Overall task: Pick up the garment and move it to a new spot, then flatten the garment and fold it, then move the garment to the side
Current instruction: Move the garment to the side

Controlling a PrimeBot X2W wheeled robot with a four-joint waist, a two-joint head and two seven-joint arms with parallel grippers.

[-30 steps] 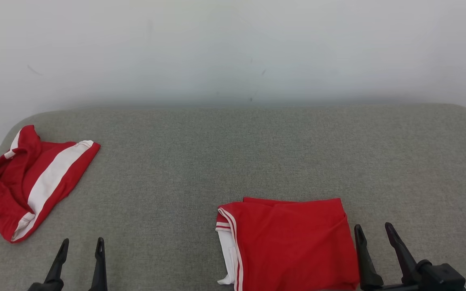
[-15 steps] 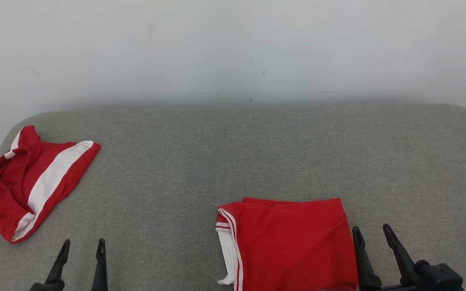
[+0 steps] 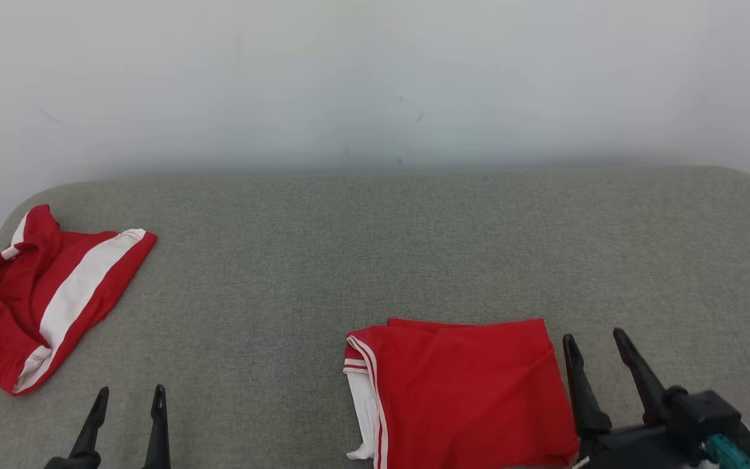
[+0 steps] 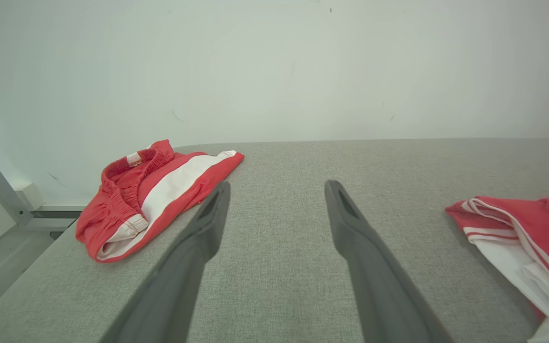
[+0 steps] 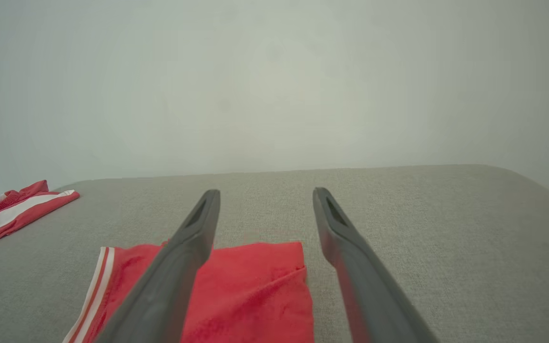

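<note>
While the folded red garment [image 3: 472, 391] lies unchanged at the bench's [image 3: 414, 247] near edge, the head view shows the right jaws, spread and empty, crept forward just beside its right edge. The left jaws stand released, short of the red-and-white shorts [image 3: 56, 293]. In the left wrist view the jaws are apart, with the shorts ahead-left. In the right wrist view the jaws are parted over the garment's far corner. Folding looks done; the sideways move likely remains.
</note>
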